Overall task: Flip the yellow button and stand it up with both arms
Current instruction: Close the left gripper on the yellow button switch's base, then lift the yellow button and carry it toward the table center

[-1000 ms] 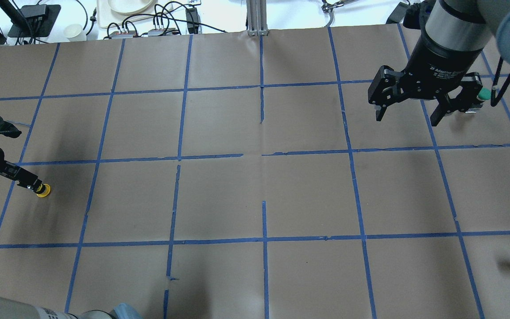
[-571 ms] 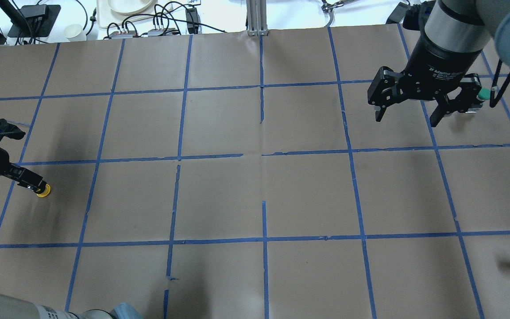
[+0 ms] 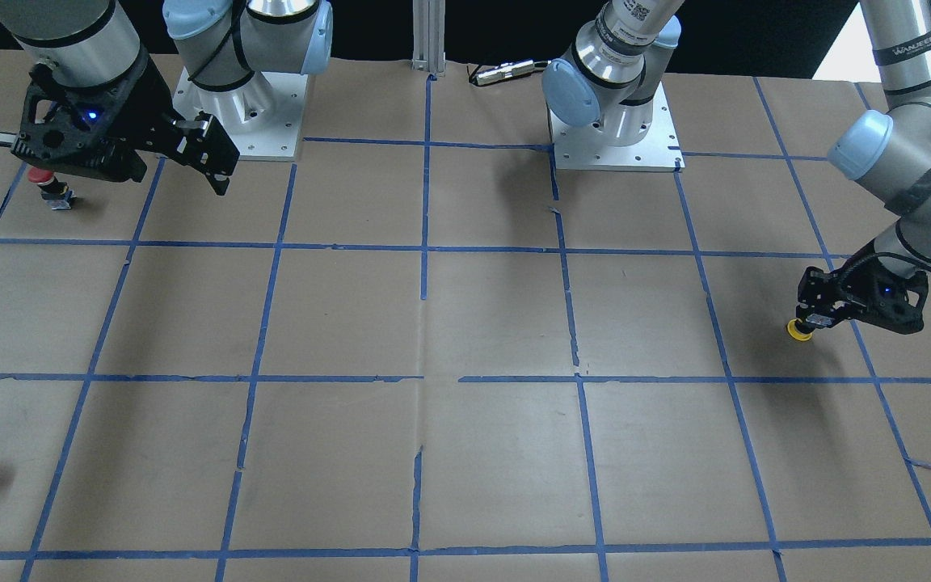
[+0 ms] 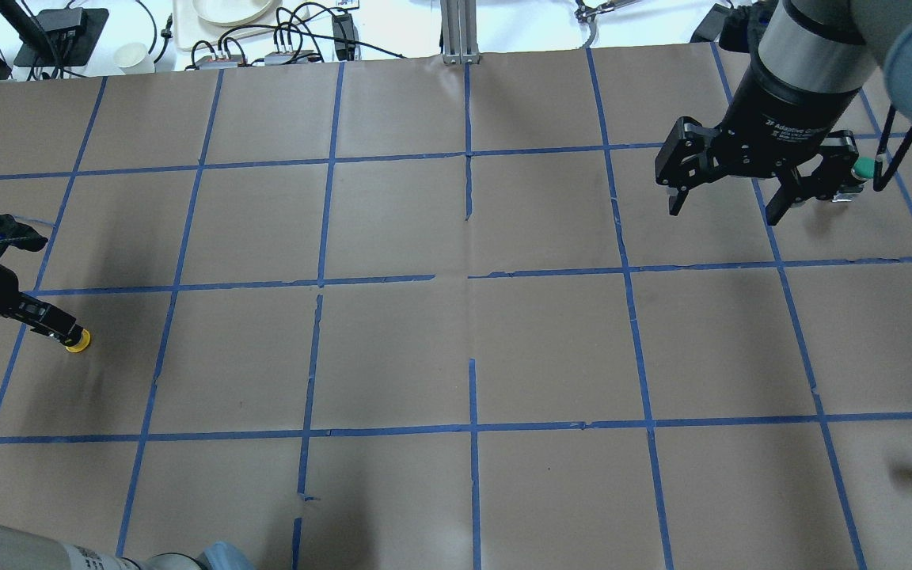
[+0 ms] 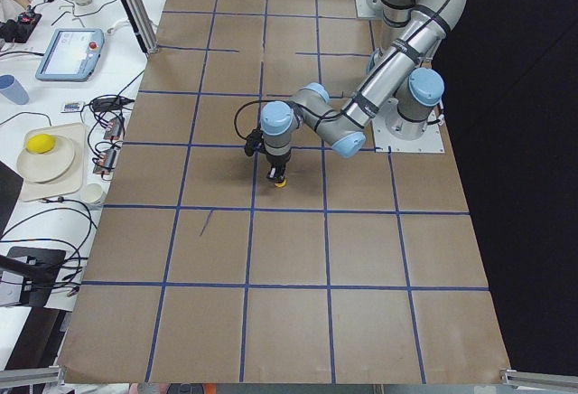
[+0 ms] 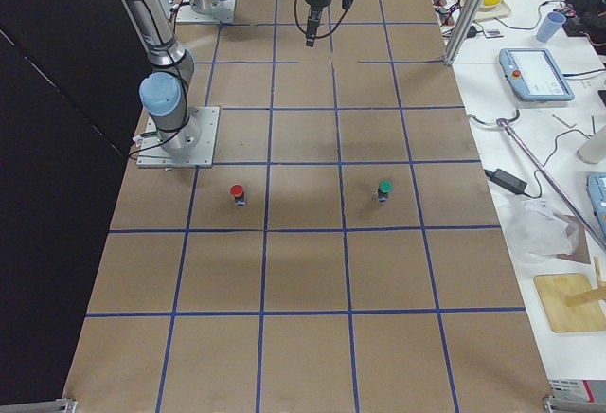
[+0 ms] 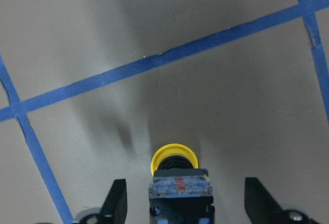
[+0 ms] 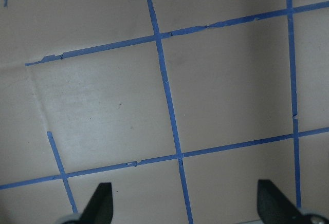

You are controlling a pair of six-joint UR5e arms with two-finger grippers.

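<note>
surface: table [image 4: 551,348] brown paper, blue tape grid [image 4: 473,428] | yellow button [image 4: 78,341] | cluttered bench [image 4: 519,28]

Lighting is bright, even and diffuse, coming from overhead. The brown paper table [image 4: 393,348] carries only soft-edged shadows: a broad one around the left gripper [image 4: 66,336] at the near left, and a fainter one below the right gripper [image 4: 723,215]. In the front-facing view a pale sheen lies on the paper near the centre. The white bench [image 4: 519,24] beyond the far edge is overexposed. In the left wrist view the yellow button [image 7: 174,149] throws faint smudged shadows; its base, close to the lens, is slightly soft. Tape lines are sharp throughout.
</note>
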